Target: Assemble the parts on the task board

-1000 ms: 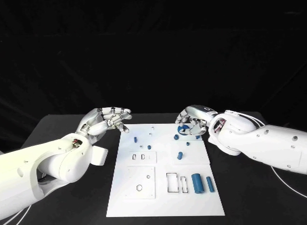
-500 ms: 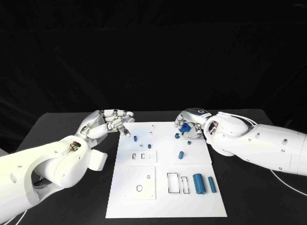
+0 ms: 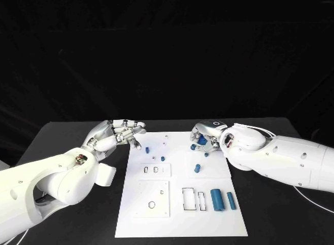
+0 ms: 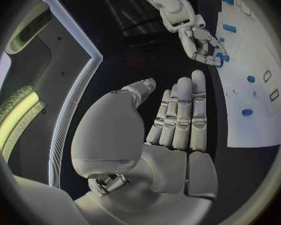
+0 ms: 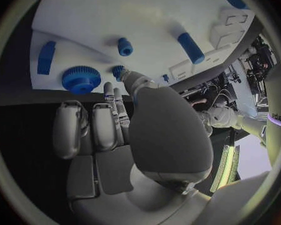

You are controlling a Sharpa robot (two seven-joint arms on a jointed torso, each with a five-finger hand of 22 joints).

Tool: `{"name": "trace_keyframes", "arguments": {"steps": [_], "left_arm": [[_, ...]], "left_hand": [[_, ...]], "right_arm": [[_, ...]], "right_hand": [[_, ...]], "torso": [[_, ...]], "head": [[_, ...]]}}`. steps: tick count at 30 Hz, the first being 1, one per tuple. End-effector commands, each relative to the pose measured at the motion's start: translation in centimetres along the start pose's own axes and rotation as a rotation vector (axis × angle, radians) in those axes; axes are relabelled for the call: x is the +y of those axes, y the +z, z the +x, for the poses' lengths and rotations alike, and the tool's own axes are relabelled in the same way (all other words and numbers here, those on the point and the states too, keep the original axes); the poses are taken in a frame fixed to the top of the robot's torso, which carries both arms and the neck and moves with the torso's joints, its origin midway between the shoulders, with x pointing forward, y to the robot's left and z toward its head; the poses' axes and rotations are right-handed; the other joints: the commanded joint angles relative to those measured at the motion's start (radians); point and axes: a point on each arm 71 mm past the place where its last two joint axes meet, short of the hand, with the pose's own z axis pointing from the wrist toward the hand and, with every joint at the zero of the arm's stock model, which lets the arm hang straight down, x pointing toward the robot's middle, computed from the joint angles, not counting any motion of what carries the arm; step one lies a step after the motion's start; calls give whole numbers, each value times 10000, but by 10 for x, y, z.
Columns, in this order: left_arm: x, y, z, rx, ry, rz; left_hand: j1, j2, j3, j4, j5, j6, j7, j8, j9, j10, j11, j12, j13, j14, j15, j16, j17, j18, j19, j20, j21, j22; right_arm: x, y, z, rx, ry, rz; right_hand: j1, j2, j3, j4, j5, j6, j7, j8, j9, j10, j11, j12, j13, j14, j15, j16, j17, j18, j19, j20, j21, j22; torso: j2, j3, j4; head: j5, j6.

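Two hands are hovering at the far end of the task board [image 3: 180, 214], one at each far corner. The right hand [image 3: 205, 138] is sitting over the board's far right corner with its fingers curled down toward the surface. The right wrist view is showing a blue gear [image 5: 82, 79] lying flat on the white plate just ahead of the fingertips [image 5: 108, 90], with a short blue block [image 5: 46, 57] just beside it nearer the board's edge. Whether the fingers are actually touching or holding the gear, the pictures are not settling (from the head view a blue part is peeking out between the fingers, nothing more). A small blue peg [image 5: 124, 46] and a blue cylinder [image 5: 190, 47] are lying farther in on the board, apart from the hand.

The left hand [image 3: 117, 132] is hanging just off the board's far left corner, holding nothing, its fingers lying straight and side by side in the left wrist view. A small blue part [image 3: 146, 150] is lying on the board near the left edge, close to that hand but apart from it. Near the board's right edge toward the near end, a large blue cylinder [image 3: 217, 199] and a slimmer one [image 3: 230, 199] are lying side by side.
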Motion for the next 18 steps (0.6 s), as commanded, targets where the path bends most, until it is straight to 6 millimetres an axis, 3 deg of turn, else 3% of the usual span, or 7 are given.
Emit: {"name": "trace_keyframes", "arguments": {"steps": [1,8,13,18], "left_arm": [[-2,1,2,224,-37,81],[-2,0,1,205,-28,98],[-2,0,0,182,-17,98],[-2,-1,-1,167,-11,95]], "left_hand": [[16,-45,46,3,-6,-65,-39,9,15,-67,19,6,12,-109,-5,68,17,26,-65,14,49,22],[20,-40,57,3,-5,-72,-31,6,19,-84,26,-1,12,-131,1,77,17,25,-90,18,74,41],[18,-37,60,5,-5,-73,-30,6,20,-88,28,-2,12,-136,3,79,17,24,-97,19,79,45],[24,-29,71,4,-1,-74,-28,5,24,-95,30,-5,13,-151,7,84,16,24,-113,22,94,56]], "right_arm": [[1,1,3,259,-254,7],[4,3,5,289,-219,-94],[6,4,7,333,-201,-133],[9,5,8,374,-162,-196]], "right_hand": [[98,84,65,52,84,94,21,19,40,123,-16,59,24,450,57,81,53,-221,87,-18,114,135],[114,131,272,100,142,234,38,102,147,325,-50,81,55,447,31,200,118,-241,100,-38,238,302],[110,173,374,120,171,298,44,139,196,414,-57,88,66,439,26,231,122,-245,93,-40,266,344],[99,218,483,132,192,375,38,186,257,572,-83,121,92,434,11,275,142,-250,91,-51,306,403]], "torso": [[24,4,8],[52,15,-10],[66,16,27],[70,13,5]], "head": [[2,2],[17,0],[8,2],[31,-14]]}}
